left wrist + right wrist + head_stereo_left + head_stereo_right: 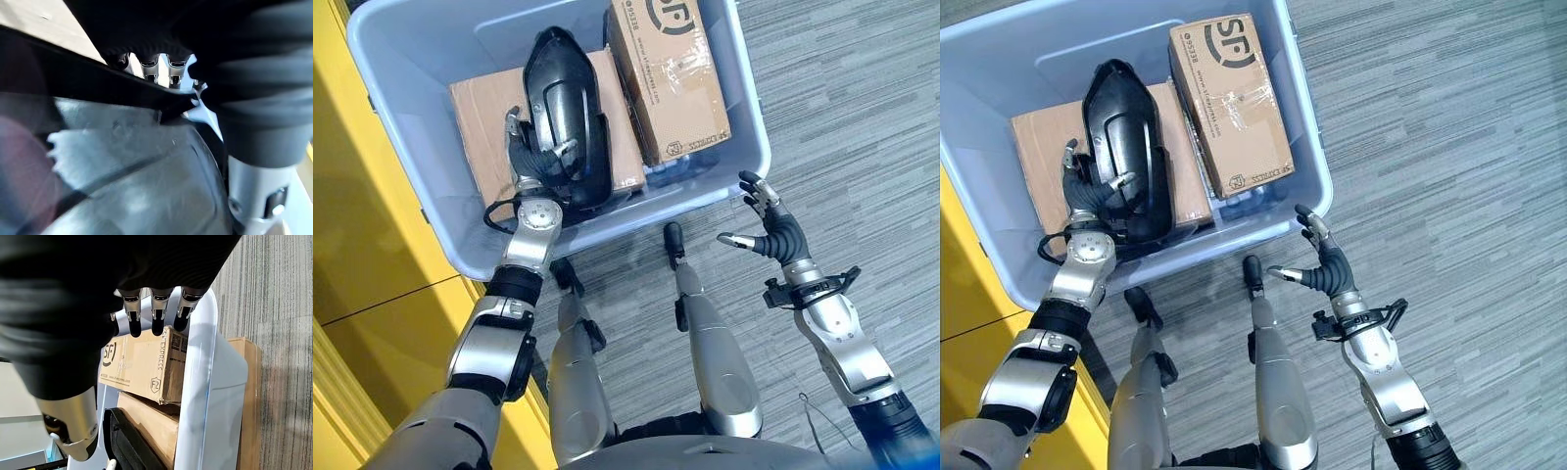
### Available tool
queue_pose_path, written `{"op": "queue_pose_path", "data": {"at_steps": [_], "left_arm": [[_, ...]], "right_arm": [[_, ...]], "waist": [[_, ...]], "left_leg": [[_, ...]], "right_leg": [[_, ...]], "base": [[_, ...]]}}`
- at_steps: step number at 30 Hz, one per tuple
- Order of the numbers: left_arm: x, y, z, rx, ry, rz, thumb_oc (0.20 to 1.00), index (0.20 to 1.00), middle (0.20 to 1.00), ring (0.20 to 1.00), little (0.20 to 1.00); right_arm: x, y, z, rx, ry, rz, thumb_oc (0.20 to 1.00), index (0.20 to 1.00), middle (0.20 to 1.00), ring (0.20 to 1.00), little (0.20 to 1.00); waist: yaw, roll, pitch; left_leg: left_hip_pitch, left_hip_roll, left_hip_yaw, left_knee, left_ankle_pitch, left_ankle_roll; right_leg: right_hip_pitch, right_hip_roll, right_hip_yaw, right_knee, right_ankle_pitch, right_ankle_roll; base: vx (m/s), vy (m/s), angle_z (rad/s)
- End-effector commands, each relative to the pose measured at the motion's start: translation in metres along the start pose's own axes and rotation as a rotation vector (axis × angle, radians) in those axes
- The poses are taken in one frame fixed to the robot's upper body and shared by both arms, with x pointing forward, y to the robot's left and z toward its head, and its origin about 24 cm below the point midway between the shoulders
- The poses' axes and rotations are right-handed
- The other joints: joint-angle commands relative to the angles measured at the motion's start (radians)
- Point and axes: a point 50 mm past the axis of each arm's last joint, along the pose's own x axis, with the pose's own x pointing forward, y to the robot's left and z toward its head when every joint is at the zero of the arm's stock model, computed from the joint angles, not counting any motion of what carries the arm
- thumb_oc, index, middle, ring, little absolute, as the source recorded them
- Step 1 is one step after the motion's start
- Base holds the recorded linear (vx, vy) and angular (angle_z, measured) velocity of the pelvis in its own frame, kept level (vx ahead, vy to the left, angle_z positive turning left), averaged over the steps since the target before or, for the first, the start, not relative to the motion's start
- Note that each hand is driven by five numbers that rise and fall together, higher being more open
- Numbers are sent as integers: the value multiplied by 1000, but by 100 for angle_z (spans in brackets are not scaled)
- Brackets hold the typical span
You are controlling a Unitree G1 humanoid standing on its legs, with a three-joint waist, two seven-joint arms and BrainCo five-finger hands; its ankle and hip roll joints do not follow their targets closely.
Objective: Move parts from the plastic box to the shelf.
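A long black moulded part [570, 88] lies in the blue-grey plastic box [705, 196], on top of a flat cardboard box [480, 108]. My left hand [530, 157] reaches over the box's near wall and is open around the part's near end, fingers on one side and thumb across its edge. In the left wrist view its fingers [159, 66] show behind the part's dark rim [73, 83]. My right hand [775, 230] hovers open outside the box, just off its near right corner, fingers spread and holding nothing.
A taller printed cardboard box [668, 69] stands in the plastic box's right half, close beside the black part. A yellow surface [352, 245] runs along the left of the box. Grey striped carpet [862, 117] lies to the right.
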Motion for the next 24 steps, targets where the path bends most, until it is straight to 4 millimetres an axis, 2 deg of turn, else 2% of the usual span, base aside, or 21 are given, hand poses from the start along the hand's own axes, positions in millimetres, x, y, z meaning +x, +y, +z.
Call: {"op": "queue_pose_path", "data": {"at_steps": [1, 2, 3, 7, 19, 24], "left_arm": [[6, 22, -33, -5, 190, 65, 1000, 1000, 1000, 1000, 1000], [5, 24, -36, -3, 204, 67, 1000, 1000, 1000, 1000, 1000], [3, 26, -41, -15, 227, 72, 209, 209, 209, 209, 209], [-2, 23, -50, -19, 256, 62, 200, 200, 200, 200, 200], [-5, 12, -43, 4, 217, 24, 200, 200, 200, 200, 200], [-13, 6, -51, 31, 233, -18, 200, 200, 200, 200, 200]], "right_arm": [[-2, -7, 22, -14, -116, -11, 1000, 1000, 1000, 1000, 1000], [-2, -7, 22, -12, -117, -6, 1000, 1000, 1000, 1000, 1000], [-3, -7, 22, -11, -116, -1, 1000, 1000, 1000, 1000, 1000], [-5, -5, 21, -13, -111, 11, 1000, 1000, 1000, 1000, 1000], [-5, -5, 23, -14, -114, 29, 1000, 1000, 1000, 1000, 1000], [-3, -5, 20, -11, -105, 35, 1000, 1000, 1000, 1000, 1000]], "waist": [[-13, 12, -1], [-14, 14, -1], [-16, 17, -1], [-19, 23, -1], [-21, 30, -1], [-15, 35, -1]], "left_leg": [[222, 7, -68, 7, -158, -13], [220, 7, -67, 7, -158, -13], [220, 9, -65, 7, -160, -13], [232, 11, -62, 7, -166, -13], [241, 8, -64, 7, -171, -12], [274, 9, -65, 7, -176, -15]], "right_leg": [[-26, -28, -59, 48, -10, 1], [-29, -29, -59, 49, -10, 2], [-32, -28, -56, 50, -10, 3], [-26, -25, -52, 50, -16, 6], [-22, -31, -51, 53, -13, 10], [8, -32, -55, 57, -16, 10]], "base": [[13, -5, -8], [22, -2, -8], [37, 9, -8], [9, 2, 0], [3, 0, 0], [-2, 2, 1]]}}
